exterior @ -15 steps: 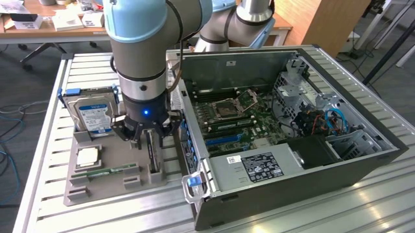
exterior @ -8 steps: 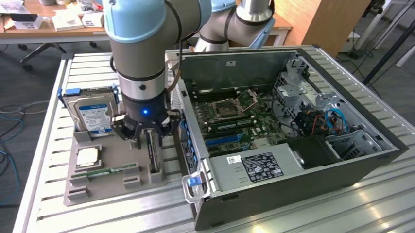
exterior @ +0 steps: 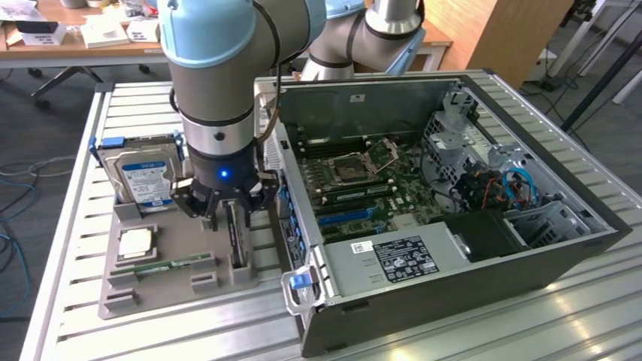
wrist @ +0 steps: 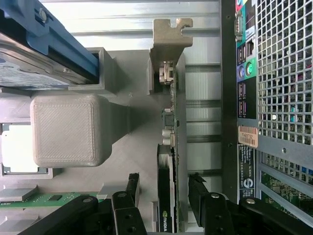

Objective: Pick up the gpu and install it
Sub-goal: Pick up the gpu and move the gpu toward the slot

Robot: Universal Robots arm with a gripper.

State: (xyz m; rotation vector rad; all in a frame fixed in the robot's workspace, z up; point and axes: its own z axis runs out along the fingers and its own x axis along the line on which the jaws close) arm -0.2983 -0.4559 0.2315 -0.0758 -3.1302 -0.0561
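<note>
The gpu (exterior: 239,239) stands on edge in a slot of the grey holder tray (exterior: 176,229), right beside the open computer case (exterior: 561,248). My gripper (exterior: 227,214) hangs straight over the card. In the wrist view the gpu (wrist: 167,205) appears edge-on, a thin dark card with its circuit board on one side. My gripper (wrist: 164,188) is open there. One of its black fingers (wrist: 131,186) stands on each side of the card, with a small gap between card and finger on both sides. Nothing is held.
The tray also holds a hard drive (exterior: 143,177) standing upright, a processor (exterior: 135,244) and a green memory stick (exterior: 171,265). A grey block (wrist: 66,129) rises from the tray near the card. The case's rear panel (wrist: 274,98) is close alongside. Everything rests on a slatted metal table (exterior: 561,323).
</note>
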